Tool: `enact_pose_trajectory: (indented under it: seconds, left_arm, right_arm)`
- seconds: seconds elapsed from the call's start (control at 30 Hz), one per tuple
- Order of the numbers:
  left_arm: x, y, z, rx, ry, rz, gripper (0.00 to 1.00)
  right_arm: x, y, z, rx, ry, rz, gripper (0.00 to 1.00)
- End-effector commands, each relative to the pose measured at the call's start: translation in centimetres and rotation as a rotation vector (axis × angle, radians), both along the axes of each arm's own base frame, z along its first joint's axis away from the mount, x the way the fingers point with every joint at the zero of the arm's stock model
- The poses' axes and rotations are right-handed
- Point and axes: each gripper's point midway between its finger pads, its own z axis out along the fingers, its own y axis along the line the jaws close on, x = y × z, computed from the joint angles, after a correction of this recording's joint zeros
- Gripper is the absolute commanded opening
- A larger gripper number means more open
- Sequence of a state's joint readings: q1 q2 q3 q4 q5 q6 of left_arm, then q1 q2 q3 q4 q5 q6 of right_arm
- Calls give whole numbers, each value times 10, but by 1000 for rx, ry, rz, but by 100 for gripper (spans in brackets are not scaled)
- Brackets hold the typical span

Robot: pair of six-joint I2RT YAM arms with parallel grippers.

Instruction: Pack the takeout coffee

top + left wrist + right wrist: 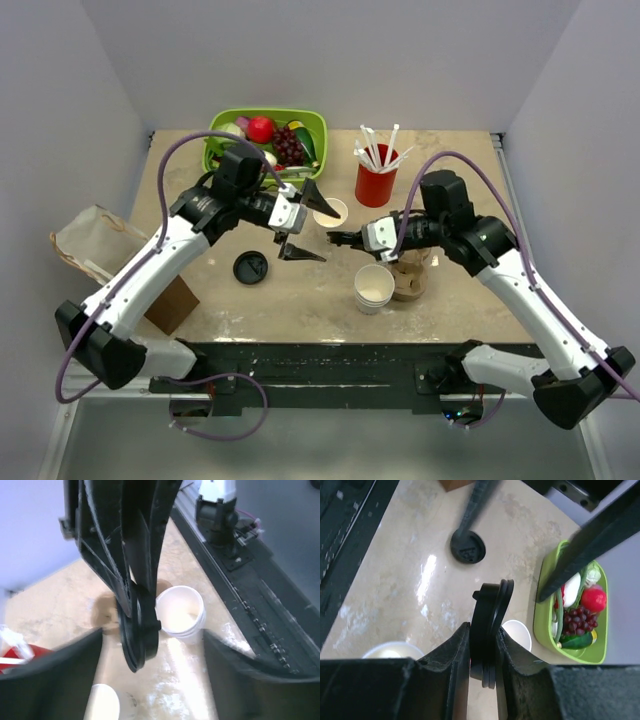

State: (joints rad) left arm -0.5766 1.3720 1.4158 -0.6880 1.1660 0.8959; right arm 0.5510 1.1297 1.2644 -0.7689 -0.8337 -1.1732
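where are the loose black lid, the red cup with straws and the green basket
loose black lid (250, 267): top view, centre of the flat disc
red cup (375, 192): top view, its outer side wall
green basket (290, 113): top view, its far rim

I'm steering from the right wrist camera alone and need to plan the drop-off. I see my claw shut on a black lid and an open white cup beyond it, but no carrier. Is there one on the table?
Observer: Yes. The top view shows a brown carrier, partly hidden under the right arm, beside a stack of white cups.
Operator: Anything else standing out there?
Observer: A red cup of straws stands to the right of the open white cup, apart from it.
Operator: And the other arm?
Observer: The left wrist view shows the left claw open and empty, with the black lid ahead of it.
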Motion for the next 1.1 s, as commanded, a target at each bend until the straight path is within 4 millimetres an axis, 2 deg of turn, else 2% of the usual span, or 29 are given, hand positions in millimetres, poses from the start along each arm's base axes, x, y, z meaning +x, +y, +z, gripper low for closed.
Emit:
enact_pose_trajectory:
  seconds: [0.0, 0.03, 0.07, 0.1, 0.13, 0.17, 0.2, 0.23, 0.27, 0.3, 0.33, 0.37, 0.4, 0.43, 0.47, 0.53, 0.63, 0.67, 0.7, 0.73, 0.8, 0.83, 0.87, 0.9, 0.93, 0.97, 1.0, 1.07]
  left_arm:
    - [-1, 3, 52, -138, -69, 107, 100]
    - [3, 7, 83, -231, -159, 165, 100]
    - [18, 12, 92, -264, -164, 292, 100]
    - [25, 15, 86, -282, -62, 385, 100]
    - [27, 26, 120, -409, -120, 460, 100]
    - [50, 40, 130, -474, -88, 644, 100]
    - [59, 48, 126, -523, 50, 745, 100]
    - [65, 62, 137, -602, 109, 838, 100]
    - [90, 84, 134, -665, 189, 1034, 100]
    - [98, 91, 129, -714, 327, 1107, 100]
    - [112, 97, 109, -691, 413, 1210, 100]
    - [125, 111, 104, -716, 458, 1332, 100]
    - [132, 114, 94, -709, 512, 1389, 100]
    - [144, 116, 67, -634, 566, 1484, 100]
    - [149, 125, 58, -626, 601, 1567, 100]
    - [154, 118, 40, -585, 634, 1577, 100]
    - [160, 110, 4, -532, 709, 1596, 100]
    - [159, 102, -10, -495, 743, 1581, 100]
    - [161, 97, -18, -479, 780, 1572, 100]
    - [164, 91, -37, -420, 808, 1577, 100]
    - [167, 82, -50, -371, 876, 1554, 100]
    - [171, 81, -65, -324, 907, 1565, 100]
    - [171, 76, -70, -305, 948, 1537, 100]
    - [178, 83, -75, -305, 969, 1549, 100]
    - [182, 80, -80, -304, 985, 1526, 100]
    - [178, 74, -88, -276, 1032, 1473, 100]
    - [182, 79, -93, -279, 1054, 1469, 100]
    - [181, 75, -105, -248, 1089, 1429, 100]
  right_arm:
    - [14, 13, 24, 184, 117, -145, 22]
    - [15, 13, 22, 212, 210, -207, 22]
    - [24, 10, 14, 225, 240, -285, 22]
    - [35, 14, 28, 302, 234, -325, 20]
    - [41, 14, 26, 341, 330, -401, 25]
    - [52, 11, 25, 367, 355, -478, 32]
    - [65, 15, 33, 421, 384, -525, 32]
    - [70, 18, 45, 500, 521, -592, 25]
    - [77, 21, 51, 541, 599, -637, 25]
    - [91, 26, 40, 546, 690, -708, 26]
    - [93, 32, 48, 586, 807, -728, 26]
    - [96, 38, 42, 576, 862, -739, 26]
    - [100, 42, 39, 584, 898, -747, 24]
    - [108, 47, 29, 583, 948, -775, 23]
    - [115, 47, 25, 593, 954, -804, 24]
    - [132, 44, 12, 604, 975, -905, 24]
    - [150, 37, 15, 685, 968, -988, 25]
    - [150, 37, 8, 688, 984, -1003, 25]
    - [154, 39, 15, 732, 975, -982, 25]
    - [155, 40, 14, 748, 996, -985, 25]
    - [163, 38, 0, 739, 1004, -1031, 26]
    - [167, 37, -5, 739, 1009, -1057, 26]
    - [170, 35, -10, 735, 1011, -1074, 25]
    - [173, 36, -17, 732, 1030, -1088, 25]
    - [175, 35, -22, 731, 1039, -1096, 26]
    - [177, 35, -26, 727, 1046, -1097, 25]
    - [180, 37, -35, 715, 1067, -1108, 26]
    - [183, 34, -44, 702, 1092, -1130, 27]
